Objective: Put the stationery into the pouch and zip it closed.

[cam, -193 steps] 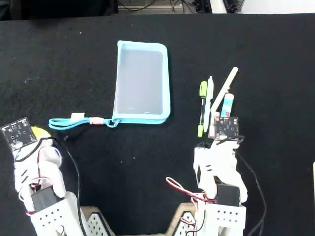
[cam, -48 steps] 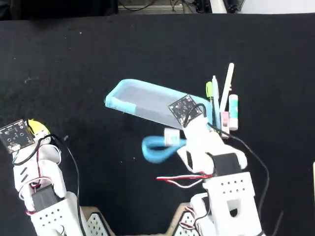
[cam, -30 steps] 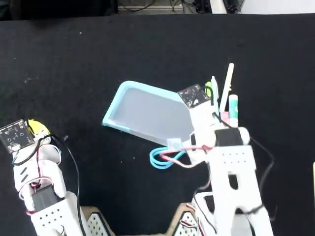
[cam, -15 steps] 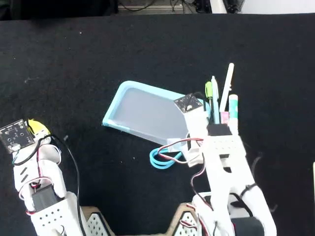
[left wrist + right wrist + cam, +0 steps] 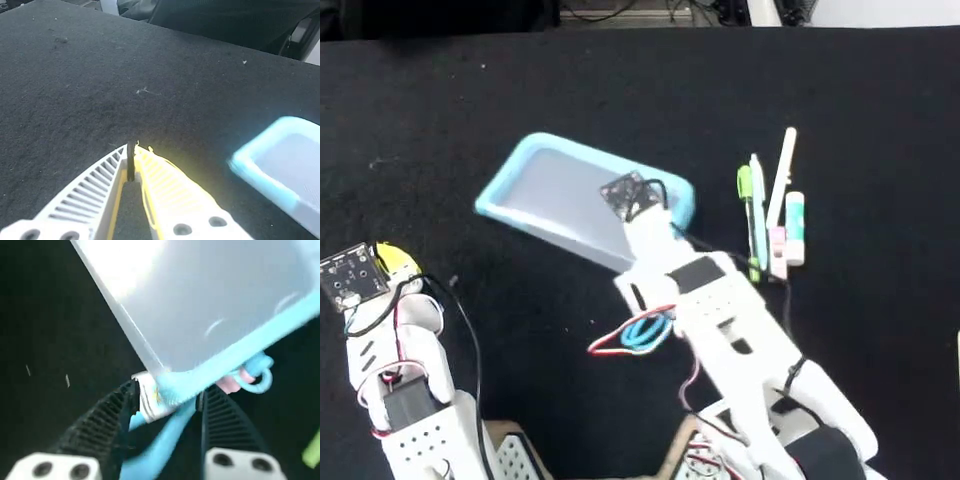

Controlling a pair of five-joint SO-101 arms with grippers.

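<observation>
- The right gripper (image 5: 167, 395) has its fingers open around the pouch (image 5: 560, 190), at the corner where the blue edge meets the white tag.
- The left gripper (image 5: 131, 156) sits well away from the pouch with its tips pressed together on nothing.
- The stationery (image 5: 781, 185) lies in a tight bunch just beside the pouch's end. None of it is inside yet.
- A hold there looks thin to me. It would catch edge, tag and strap (image 5: 645, 330) together, so a pull could let the slick plastic slide out.
- The strap curls under the right arm, near the pouch's corner and a loose red wire. It may snag there.
- If the pouch swings, its end could knock the pens apart.
- I cannot tell whether the zip is open.
- The pouch rests on a table (image 5: 440, 90) covered in matte black cloth flecked with lint.
- Beyond the pouch, past the table's far edge, dark equipment and cables (image 5: 620, 12) sit in shadow.
</observation>
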